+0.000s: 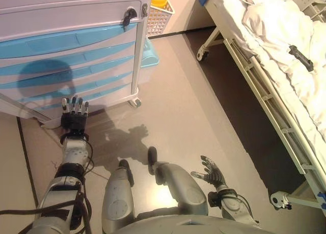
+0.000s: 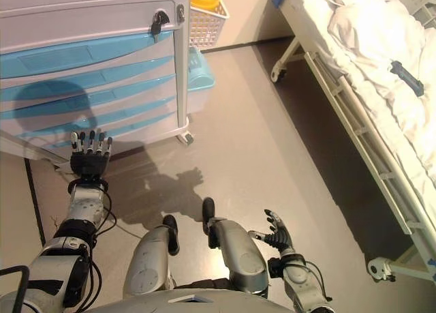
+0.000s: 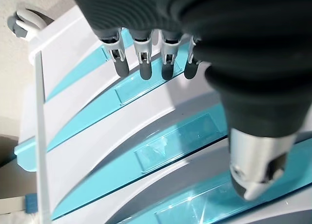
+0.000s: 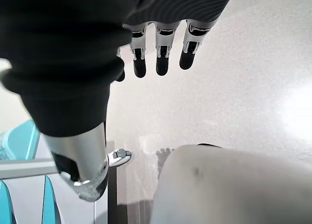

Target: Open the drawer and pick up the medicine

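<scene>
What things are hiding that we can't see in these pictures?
- The medicine: in no view; the cart's drawers are all closed.
- The cart's top: cut off by the upper edge in both eye views.
- The yellow container in the white basket: partly cut off by the upper edge.
- The bed: runs off the right edge.
- The left hand and right hand hold nothing.

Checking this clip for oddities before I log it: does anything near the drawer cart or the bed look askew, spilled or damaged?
Nothing stands out. The cart stands upright with its blue drawers all closed, and the bed looks intact. Left hand is open before the lower drawers; right hand hangs open over bare floor.
</scene>
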### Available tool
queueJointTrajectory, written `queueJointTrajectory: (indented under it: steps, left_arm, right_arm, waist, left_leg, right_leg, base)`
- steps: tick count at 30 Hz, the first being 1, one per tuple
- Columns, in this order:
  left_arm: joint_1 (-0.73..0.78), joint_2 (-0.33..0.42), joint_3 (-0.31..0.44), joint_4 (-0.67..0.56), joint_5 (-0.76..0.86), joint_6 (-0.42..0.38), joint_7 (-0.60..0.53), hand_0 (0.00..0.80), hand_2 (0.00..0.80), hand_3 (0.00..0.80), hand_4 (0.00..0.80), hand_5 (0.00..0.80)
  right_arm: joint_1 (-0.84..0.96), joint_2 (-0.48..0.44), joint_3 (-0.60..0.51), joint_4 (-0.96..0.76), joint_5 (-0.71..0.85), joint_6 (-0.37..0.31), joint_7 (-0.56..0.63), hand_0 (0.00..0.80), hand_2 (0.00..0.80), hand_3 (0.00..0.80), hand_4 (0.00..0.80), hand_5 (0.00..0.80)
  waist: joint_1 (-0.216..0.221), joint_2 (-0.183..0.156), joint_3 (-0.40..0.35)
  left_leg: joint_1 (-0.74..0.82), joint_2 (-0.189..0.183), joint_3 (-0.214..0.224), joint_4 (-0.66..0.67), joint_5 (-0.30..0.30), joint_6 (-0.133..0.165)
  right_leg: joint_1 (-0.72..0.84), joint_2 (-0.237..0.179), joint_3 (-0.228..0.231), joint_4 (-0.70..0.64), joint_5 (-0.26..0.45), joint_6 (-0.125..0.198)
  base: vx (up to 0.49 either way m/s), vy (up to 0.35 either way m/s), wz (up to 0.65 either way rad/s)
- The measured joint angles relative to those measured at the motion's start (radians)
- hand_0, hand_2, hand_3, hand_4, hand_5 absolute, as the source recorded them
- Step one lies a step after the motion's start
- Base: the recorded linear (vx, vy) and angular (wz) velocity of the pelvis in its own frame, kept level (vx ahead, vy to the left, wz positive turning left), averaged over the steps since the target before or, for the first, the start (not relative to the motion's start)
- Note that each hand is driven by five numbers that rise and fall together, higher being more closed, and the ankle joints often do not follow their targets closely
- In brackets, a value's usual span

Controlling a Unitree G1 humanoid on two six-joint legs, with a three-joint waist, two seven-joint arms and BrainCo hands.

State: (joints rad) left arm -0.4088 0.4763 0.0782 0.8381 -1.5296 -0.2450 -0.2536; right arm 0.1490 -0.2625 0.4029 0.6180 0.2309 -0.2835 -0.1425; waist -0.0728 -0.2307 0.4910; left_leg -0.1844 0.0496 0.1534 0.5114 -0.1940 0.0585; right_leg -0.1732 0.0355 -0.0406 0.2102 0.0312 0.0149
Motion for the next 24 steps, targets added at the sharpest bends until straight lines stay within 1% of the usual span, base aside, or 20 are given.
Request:
queueJointTrajectory:
  steps: [1, 5, 8, 12, 14, 17, 18, 19, 24]
  left_arm:
    - [-0.006, 0.01, 0.0, 0.0, -0.003, -0.001, -0.012, 0.0, 0.0, 0.0, 0.0, 0.0]
    - [-0.047, 0.049, -0.001, -0.012, -0.003, -0.019, -0.062, 0.0, 0.0, 0.0, 0.0, 0.0]
    - [-0.074, 0.084, -0.003, -0.034, -0.003, -0.019, -0.069, 0.0, 0.0, 0.0, 0.0, 0.0]
    - [-0.078, 0.092, -0.003, -0.033, -0.003, -0.018, -0.07, 0.0, 0.0, 0.0, 0.0, 0.0]
    - [-0.082, 0.098, -0.004, -0.033, -0.002, -0.016, -0.068, 0.0, 0.0, 0.0, 0.0, 0.0]
    - [-0.082, 0.131, -0.016, -0.033, -0.001, 0.005, -0.063, 0.0, 0.0, 0.0, 0.0, 0.0]
    - [-0.083, 0.142, -0.025, -0.033, -0.001, 0.007, -0.063, 0.0, 0.0, 0.0, 0.0, 0.0]
    - [-0.083, 0.147, -0.029, -0.033, -0.001, 0.01, -0.061, 0.0, 0.0, 0.0, 0.0, 0.0]
    - [-0.104, 0.168, -0.041, -0.029, -0.002, 0.037, -0.054, 0.0, 0.0, 0.0, 0.0, 0.0]
  right_arm:
    - [0.002, 0.0, 0.007, 0.0, 0.006, 0.0, 0.0, 0.0, 0.0, 0.0, 0.0, 0.0]
    - [0.004, 0.0, 0.008, 0.011, 0.007, 0.001, 0.009, 0.0, 0.0, 0.0, 0.0, 0.0]
    - [0.009, 0.001, 0.012, 0.022, 0.012, 0.002, 0.021, 0.0, 0.0, 0.0, 0.0, 0.0]
    - [0.015, 0.001, 0.017, 0.047, 0.023, 0.001, 0.023, 0.0, 0.0, 0.0, 0.0, 0.0]
    - [0.02, 0.001, 0.025, 0.047, 0.024, 0.0, 0.027, 0.0, 0.0, 0.0, 0.0, 0.0]
    - [0.021, 0.003, 0.045, 0.045, 0.027, -0.002, 0.038, 0.0, 0.0, 0.0, 0.0, 0.0]
    - [0.021, 0.005, 0.047, 0.046, 0.028, -0.002, 0.039, 0.0, 0.0, 0.0, 0.0, 0.0]
    - [0.022, 0.007, 0.047, 0.046, 0.031, -0.002, 0.04, 0.0, 0.0, 0.0, 0.0, 0.0]
    - [0.022, 0.011, 0.053, 0.045, 0.048, -0.002, 0.041, 0.0, 0.0, 0.0, 0.0, 0.0]
  waist:
    - [0.001, 0.0, 0.0]
    - [0.003, -0.002, -0.002]
    - [0.004, -0.004, -0.003]
    - [0.006, -0.006, -0.004]
    - [0.008, -0.013, -0.009]
    - [0.011, -0.03, -0.021]
    - [0.011, -0.033, -0.023]
    - [0.011, -0.035, -0.024]
    - [0.019, -0.037, -0.026]
  left_leg:
    - [-0.006, 0.0, -0.002, 0.006, -0.003, 0.001]
    - [-0.029, 0.002, -0.008, 0.013, -0.008, 0.007]
    - [-0.034, 0.002, -0.008, 0.02, -0.012, 0.01]
    - [-0.045, 0.004, -0.011, 0.025, -0.017, 0.014]
    - [-0.054, 0.004, -0.011, 0.026, -0.018, 0.015]
    - [-0.067, 0.004, -0.014, 0.028, -0.018, 0.014]
    - [-0.073, 0.004, -0.018, 0.031, -0.018, 0.014]
    - [-0.076, 0.005, -0.02, 0.033, -0.019, 0.013]
    - [-0.103, 0.015, -0.021, 0.046, -0.022, 0.018]
  right_leg:
    - [-0.002, 0.0, 0.001, -0.002, 0.012, 0.018]
    - [-0.01, 0.002, 0.001, -0.021, 0.017, 0.018]
    - [-0.011, 0.002, 0.001, -0.025, 0.017, 0.018]
    - [-0.012, 0.004, 0.001, -0.036, 0.017, 0.018]
    - [-0.02, 0.005, 0.001, -0.037, 0.017, 0.018]
    - [-0.031, 0.007, 0.001, -0.039, 0.017, 0.018]
    - [-0.032, 0.01, 0.002, -0.043, 0.021, 0.024]
    - [-0.031, 0.01, 0.002, -0.05, 0.035, 0.044]
    - [-0.043, 0.014, -0.002, -0.06, 0.035, 0.045]
  base:
    - [-0.039, -0.03, 0.03]
    - [-0.016, -0.021, 0.03]
    - [-0.011, -0.022, 0.0]
    - [-0.012, -0.038, 0.01]
    - [-0.016, -0.034, 0.0]
    - [-0.015, -0.021, 0.01]
    - [-0.021, -0.033, 0.06]
    - [-0.019, -0.036, 0.04]
    - [-0.009, -0.022, 0.0]
